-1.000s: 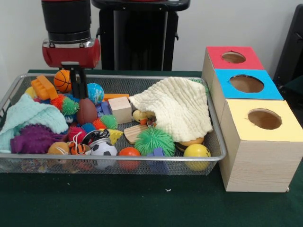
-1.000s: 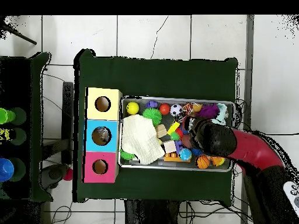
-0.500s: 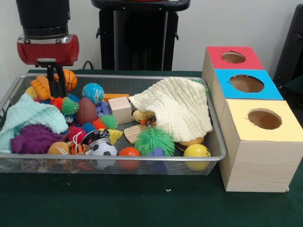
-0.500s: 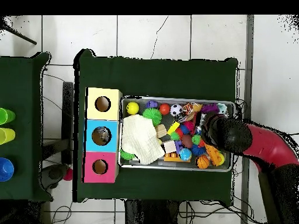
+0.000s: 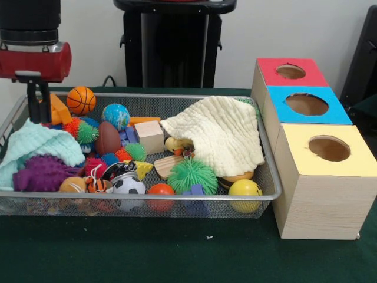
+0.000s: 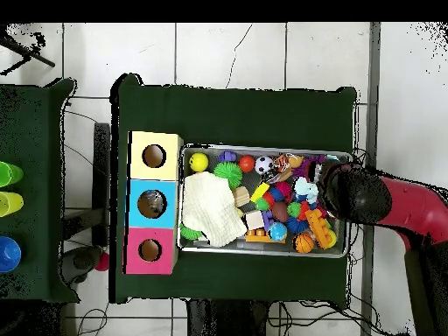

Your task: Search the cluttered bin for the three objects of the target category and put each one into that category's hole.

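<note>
In both views, the green worktop (image 5: 177, 259) carries a wire mesh bin (image 5: 268, 177) and, just beside the bin's end, a row of three wooden boxes with round holes on top: yellow box (image 5: 327, 177), blue box (image 5: 306, 105) and red box (image 5: 290, 72). The robot arm (image 6: 411, 210) reaches over the bin's opposite end, away from the boxes. A cream knitted cloth (image 5: 221, 134) is draped over the toys in the half of the bin nearest the boxes, and a mint knitted cloth (image 5: 35, 144) lies at the other end, partly over a purple spiky toy (image 5: 41, 172).

The gripper (image 5: 38, 109) hangs at the bin's end above the mint cloth, with an orange block (image 5: 59, 109) just beside it; its fingers look close together, but whether they are parted or closed cannot be told, and nothing is seen held in them.

Smaller things are heaped between the cloths: a green spiky ball (image 5: 191, 174), a plain wooden cube (image 5: 150, 137), a brown football-shaped ball (image 5: 108, 138), a yellow ball (image 5: 244, 188) against the front wall, a soccer ball (image 5: 128, 186), a small basketball (image 5: 81, 100) near the far wall, a globe ball (image 5: 118, 115) beside it, and a red-orange ball (image 5: 161, 190) at the front. Which category is wanted cannot be told.
</note>
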`<state>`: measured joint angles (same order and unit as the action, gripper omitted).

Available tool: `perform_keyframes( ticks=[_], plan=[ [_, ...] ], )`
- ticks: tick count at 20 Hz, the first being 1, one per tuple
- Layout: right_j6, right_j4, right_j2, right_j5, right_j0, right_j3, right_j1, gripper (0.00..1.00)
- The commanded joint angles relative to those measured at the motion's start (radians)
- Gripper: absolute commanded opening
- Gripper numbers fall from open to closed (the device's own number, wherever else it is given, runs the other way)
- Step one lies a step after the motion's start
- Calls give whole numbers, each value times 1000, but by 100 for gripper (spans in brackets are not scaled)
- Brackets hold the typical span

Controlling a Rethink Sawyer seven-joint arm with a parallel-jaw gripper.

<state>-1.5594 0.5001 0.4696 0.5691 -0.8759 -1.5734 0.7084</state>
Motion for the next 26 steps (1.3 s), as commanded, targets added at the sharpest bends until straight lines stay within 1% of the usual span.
perform_keyframes(
  ticks=[1,6,9,15,18,21,24,26],
  plan=[
    [327,163,34,118,15,66,-38,0],
    [286,263,10,70,30,79,-80,0],
    [228,287,2,51,31,79,-108,0],
    [161,287,-18,103,39,76,-128,0],
    [135,265,-30,133,40,63,-126,0],
    [117,236,-45,183,46,54,-120,0],
    [120,208,-62,271,61,50,-106,0],
    [124,193,-64,310,63,45,-96,0]
  ],
)
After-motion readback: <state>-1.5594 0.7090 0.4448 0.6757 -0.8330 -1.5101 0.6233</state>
